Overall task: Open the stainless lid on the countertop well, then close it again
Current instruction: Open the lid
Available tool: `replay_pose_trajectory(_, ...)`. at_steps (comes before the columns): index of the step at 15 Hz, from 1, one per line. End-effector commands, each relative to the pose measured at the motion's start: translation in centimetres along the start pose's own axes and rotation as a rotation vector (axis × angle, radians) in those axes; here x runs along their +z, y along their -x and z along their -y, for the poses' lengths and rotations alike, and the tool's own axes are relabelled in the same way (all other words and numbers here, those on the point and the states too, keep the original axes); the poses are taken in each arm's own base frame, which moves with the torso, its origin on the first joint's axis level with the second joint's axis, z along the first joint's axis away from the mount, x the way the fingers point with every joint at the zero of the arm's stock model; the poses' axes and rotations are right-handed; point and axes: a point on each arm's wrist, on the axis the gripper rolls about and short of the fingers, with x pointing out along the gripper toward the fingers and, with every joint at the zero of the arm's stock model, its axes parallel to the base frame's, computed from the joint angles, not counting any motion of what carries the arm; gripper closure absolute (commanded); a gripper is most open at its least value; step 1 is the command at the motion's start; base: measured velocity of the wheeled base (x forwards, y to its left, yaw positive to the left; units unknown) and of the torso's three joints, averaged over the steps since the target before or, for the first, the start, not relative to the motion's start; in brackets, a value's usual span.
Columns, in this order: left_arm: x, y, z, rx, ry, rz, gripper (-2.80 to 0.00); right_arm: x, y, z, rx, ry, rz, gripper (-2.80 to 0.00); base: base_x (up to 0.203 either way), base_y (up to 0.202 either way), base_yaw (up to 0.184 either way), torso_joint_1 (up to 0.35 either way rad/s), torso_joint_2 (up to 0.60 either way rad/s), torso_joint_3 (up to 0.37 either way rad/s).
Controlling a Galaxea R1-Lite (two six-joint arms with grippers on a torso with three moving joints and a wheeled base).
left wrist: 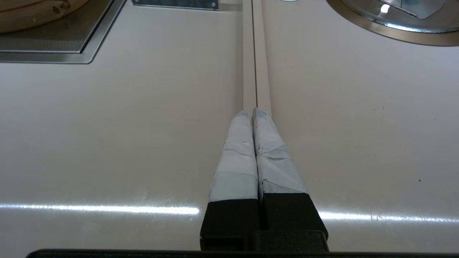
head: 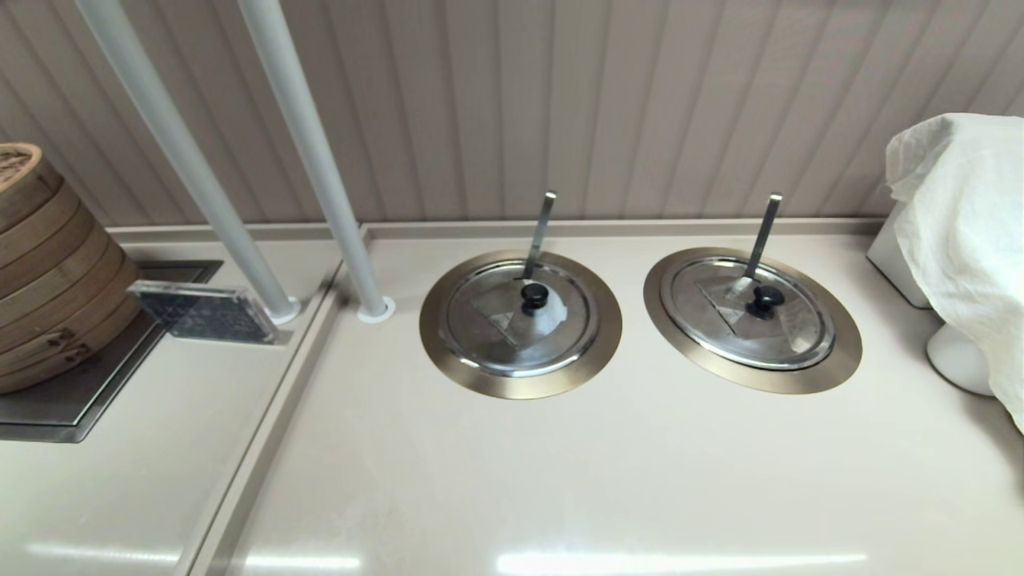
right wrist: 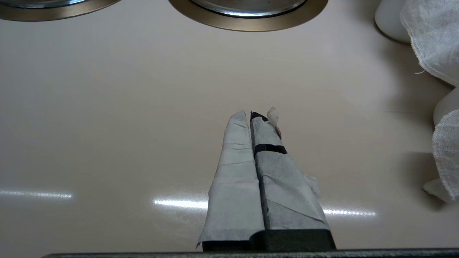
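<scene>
The stainless lid [head: 788,320] lies flat and closed on the countertop well [head: 836,364], the right one of two. Its flap is clean grey, with a black knob [head: 765,299] and a ladle handle [head: 762,236] sticking up behind it. Neither gripper shows in the head view. In the right wrist view my right gripper [right wrist: 249,114] is shut on nothing, over bare counter well short of the well's flange [right wrist: 251,24] and the lid's rim [right wrist: 247,5]. My left gripper [left wrist: 251,111] is shut and empty, over the counter seam [left wrist: 255,53].
A twin lid [head: 480,320] with a whitish patch covers the left well [head: 520,384], whose flange [left wrist: 394,33] shows in the left wrist view. A white cloth [head: 960,232] drapes something at the right. Bamboo steamers [head: 48,264] stand far left, two poles [head: 336,192] behind.
</scene>
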Motion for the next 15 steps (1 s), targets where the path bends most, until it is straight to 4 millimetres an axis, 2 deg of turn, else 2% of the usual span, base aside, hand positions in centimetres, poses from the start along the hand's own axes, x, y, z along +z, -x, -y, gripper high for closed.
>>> replay_pose_trajectory(1,0.0,0.0,0.0,0.001,0.0,0.0,0.0,0.0,0.0,0.0,0.002,0.001,-0.003,0.0,0.0,0.0,0.0,0.0,0.0,0.0)
replay_pose_trajectory(6,0.0,0.0,0.0,0.001,0.0,0.0,0.0,0.1,0.0,0.0,-0.001,-0.023,0.004,0.0,0.0,0.0,0.0,0.0,0.0,0.0)
replay_pose_trajectory(7,0.0,0.0,0.0,0.0,0.0,0.0,0.0,0.9,0.2,0.1,-0.001,-0.029,0.026,0.0,0.0,0.0,0.0,0.0,0.0,0.0)
replay_pose_trajectory(9,0.0,0.0,0.0,0.0,0.0,0.0,0.0,4.8,0.7,0.3,-0.002,-0.054,0.05,0.0,0.0,0.0,0.0,0.0,0.0,0.0)
replay_pose_trajectory(10,0.0,0.0,0.0,0.0,0.0,0.0,0.0,6.8,0.2,0.4,-0.004,-0.065,0.012,0.0,0.0,0.0,0.0,0.0,0.0,0.0)
replay_pose_trajectory(12,0.0,0.0,0.0,0.001,0.0,0.0,0.0,10.4,-2.6,0.8,-0.019,-0.087,-0.122,0.0,0.0,0.0,0.0,0.0,0.0,0.0)
replay_pose_trajectory(15,0.0,0.0,0.0,0.001,0.0,0.0,0.0,13.6,-9.2,1.6,-0.042,-0.133,-0.341,0.0,0.0,0.0,0.0,0.0,0.0,0.0)
